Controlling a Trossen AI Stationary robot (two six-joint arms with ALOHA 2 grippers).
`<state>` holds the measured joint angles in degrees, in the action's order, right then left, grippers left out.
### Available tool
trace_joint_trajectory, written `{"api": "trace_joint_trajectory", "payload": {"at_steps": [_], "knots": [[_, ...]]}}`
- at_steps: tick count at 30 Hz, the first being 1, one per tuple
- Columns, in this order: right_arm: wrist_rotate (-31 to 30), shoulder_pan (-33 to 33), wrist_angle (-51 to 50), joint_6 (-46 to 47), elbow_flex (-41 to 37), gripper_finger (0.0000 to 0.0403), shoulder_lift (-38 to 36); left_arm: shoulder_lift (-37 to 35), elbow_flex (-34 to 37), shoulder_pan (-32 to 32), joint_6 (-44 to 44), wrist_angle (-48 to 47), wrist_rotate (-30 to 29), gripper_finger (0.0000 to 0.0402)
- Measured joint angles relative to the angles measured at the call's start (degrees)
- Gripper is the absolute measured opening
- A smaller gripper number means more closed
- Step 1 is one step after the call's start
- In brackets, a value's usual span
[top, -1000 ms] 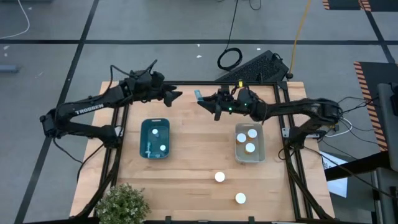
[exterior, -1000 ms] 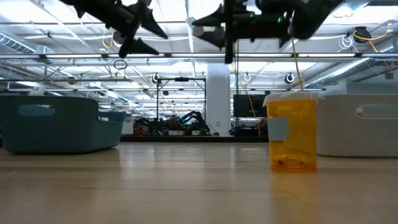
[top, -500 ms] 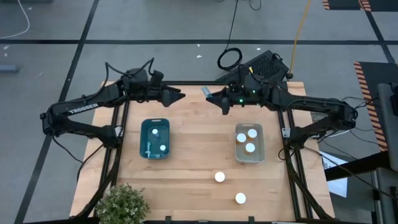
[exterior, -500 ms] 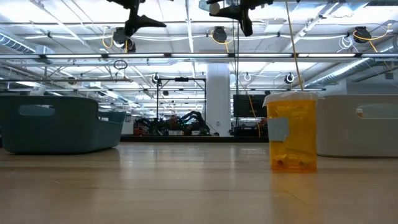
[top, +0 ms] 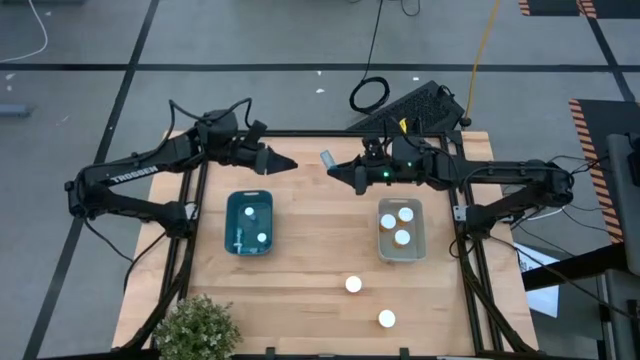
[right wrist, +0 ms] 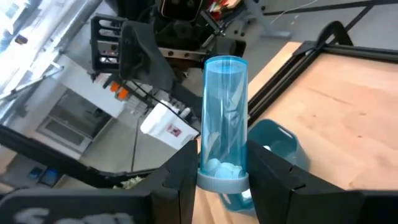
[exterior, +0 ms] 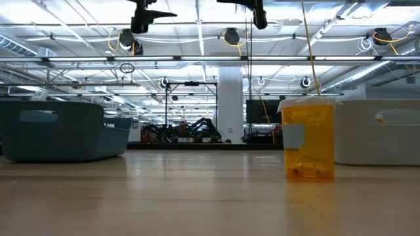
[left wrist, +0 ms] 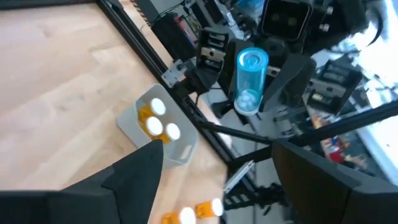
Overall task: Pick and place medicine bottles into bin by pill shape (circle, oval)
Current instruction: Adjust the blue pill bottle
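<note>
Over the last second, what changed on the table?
The right gripper, shut on the clear blue tube, swung toward the table's far edge and then eased back a little, rising out of the low view. The left gripper edged toward the centre, jaws open, empty. Unchanged: teal bin and grey bin with their bottles, and the two loose bottles near the front.

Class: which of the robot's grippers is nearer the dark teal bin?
Left. The left gripper hovers just beyond the dark teal bin; the right gripper, holding a blue tube, is farther.
</note>
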<state>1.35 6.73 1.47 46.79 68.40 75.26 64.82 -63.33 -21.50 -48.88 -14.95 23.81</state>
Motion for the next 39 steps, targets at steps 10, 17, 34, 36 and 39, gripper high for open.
{"api": "trace_joint_trajectory", "payload": {"at_steps": [10, 17, 34, 36, 39], "knots": [[4.9, 0.3, -1.0, 0.3, 0.0, 0.0112, 0.0, 2.1, 0.0, 2.6, -9.9, 5.3, -0.4, 0.0377], [14.8, 3.5, -5.3, -2.5, 0.0, 0.0112, 0.0, 6.9, 0.0, 5.4, -15.6, 8.8, -6.4, 0.0377], [18.4, 7.5, -16.9, -11.7, 0.0, 0.0112, 0.0, 15.7, 0.0, 6.9, -16.6, 14.4, -10.3, 0.0349], [18.4, 7.8, -17.2, -12.3, 0.0, 0.0112, 0.0, 16.7, 0.0, 6.9, -16.2, 17.0, -10.3, 0.0349], [18.3, 8.0, -17.3, -13.2, 0.0, 0.0112, 0.0, 17.6, 0.0, 6.9, -16.9, 19.8, -10.3, 0.0349]]}}
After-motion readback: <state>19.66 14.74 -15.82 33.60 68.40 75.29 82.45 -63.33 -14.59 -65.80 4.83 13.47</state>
